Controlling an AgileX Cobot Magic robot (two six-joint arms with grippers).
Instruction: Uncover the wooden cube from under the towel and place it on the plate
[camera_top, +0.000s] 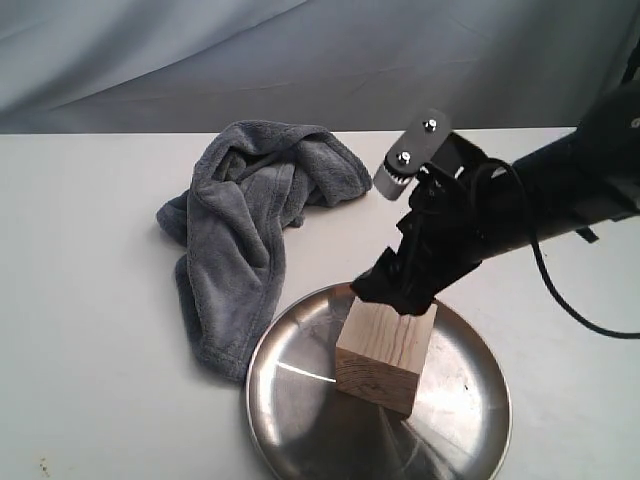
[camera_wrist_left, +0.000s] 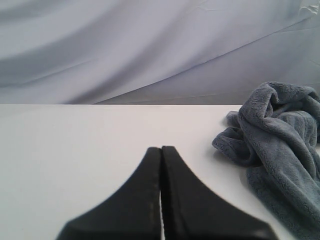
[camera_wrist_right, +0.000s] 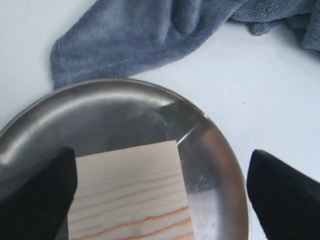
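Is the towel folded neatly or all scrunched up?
Scrunched up: the towel lies in a rumpled heap with deep creases, beside the plate.

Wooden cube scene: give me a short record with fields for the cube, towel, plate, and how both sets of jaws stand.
cube: wooden cube uncovered, sitting on the plate
plate: steel plate on the table
towel: towel crumpled on the table beside the plate
right jaws: open, raised above the cube
left jaws: shut, holding nothing, over bare table near the towel
task state: cube already on the plate
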